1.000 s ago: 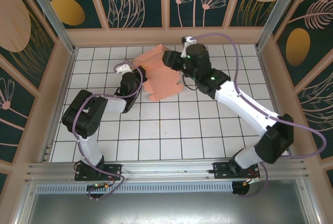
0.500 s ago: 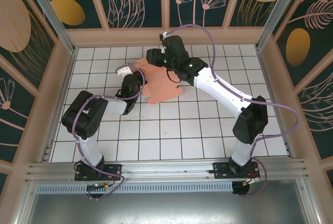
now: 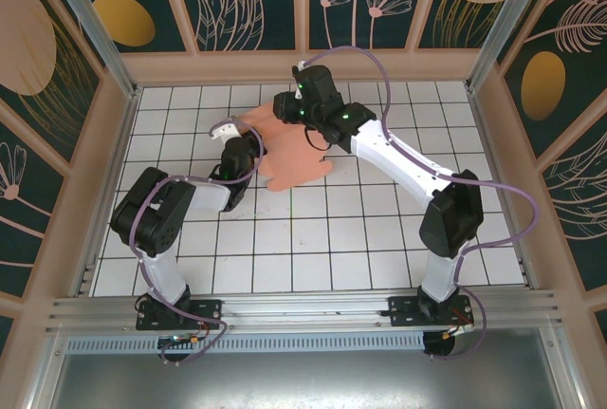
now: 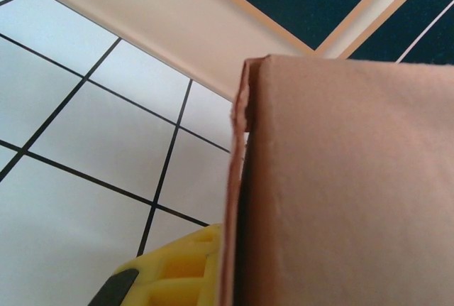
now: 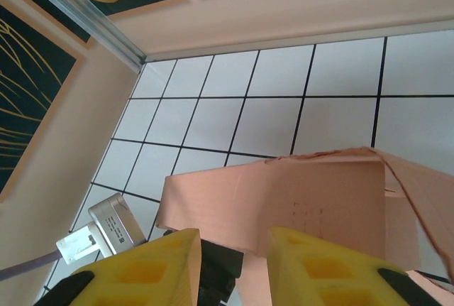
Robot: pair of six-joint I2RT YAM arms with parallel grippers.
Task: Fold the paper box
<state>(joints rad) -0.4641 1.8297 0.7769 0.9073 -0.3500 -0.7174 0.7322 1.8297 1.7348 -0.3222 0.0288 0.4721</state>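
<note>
The paper box (image 3: 296, 155) is a salmon-pink card sheet, partly folded, at the back middle of the white tiled floor. My left gripper (image 3: 252, 141) is shut on its left edge. In the left wrist view a doubled card edge (image 4: 237, 178) presses against my one visible yellow finger (image 4: 174, 270), and the card hides the other finger. My right gripper (image 3: 287, 106) hovers over the card's far edge. In its own view the yellow fingers (image 5: 326, 270) stand apart, with a raised card flap (image 5: 269, 199) just beyond the tips of the right gripper (image 5: 230, 242).
Wooden walls (image 3: 303, 65) close in the floor just behind the card. The left wrist's small camera block (image 5: 106, 228) sits close beside the right fingers. Open tiles (image 3: 313, 238) stretch toward the arm bases.
My right arm has swung from the card's right side to its far edge and its jaws have narrowed. The card has dropped a little lower. My left gripper has kept its hold.
</note>
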